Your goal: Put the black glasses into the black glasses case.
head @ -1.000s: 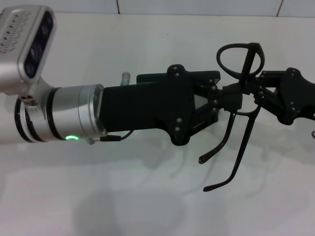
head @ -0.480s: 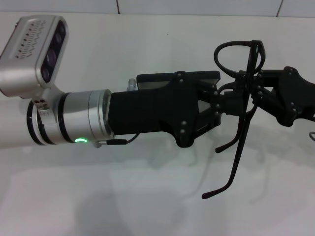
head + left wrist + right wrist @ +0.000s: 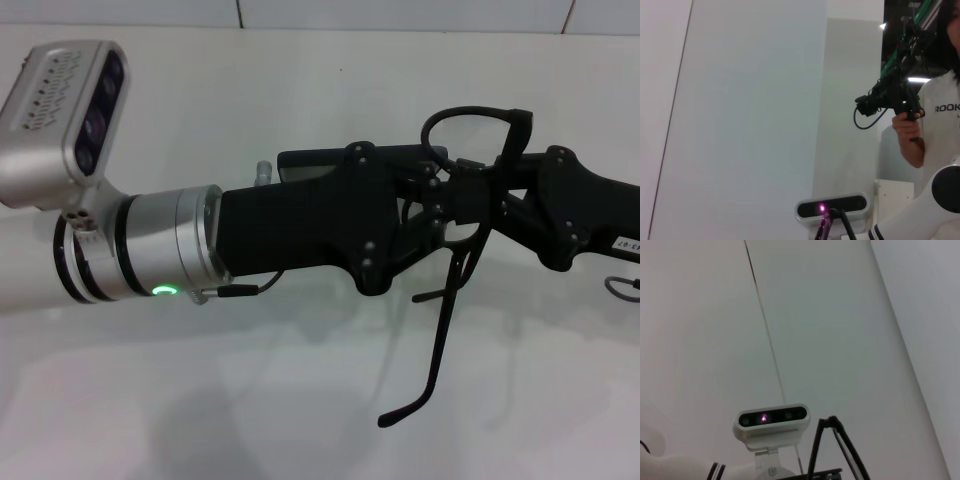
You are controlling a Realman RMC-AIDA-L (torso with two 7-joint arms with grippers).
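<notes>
The black glasses [image 3: 516,135] hang in the air between my two grippers in the head view, one lens rim up and one long temple arm pointing down toward the table. My left gripper [image 3: 466,196] reaches in from the left and is shut on the frame. My right gripper [image 3: 498,188] reaches in from the right and is shut on the frame beside it. The black glasses case [image 3: 310,160] lies on the table behind my left gripper, which hides most of it. A thin black piece of the glasses [image 3: 816,450] shows in the right wrist view.
The white table [image 3: 300,400] runs to a tiled wall at the back. A person holding a black device stands beyond the table in the left wrist view. Each wrist view shows the other arm's wrist camera [image 3: 772,420] [image 3: 830,207].
My right gripper has moved left, closer to my left gripper. The glasses have shifted left and tilted, and one temple arm has swung in toward the frame.
</notes>
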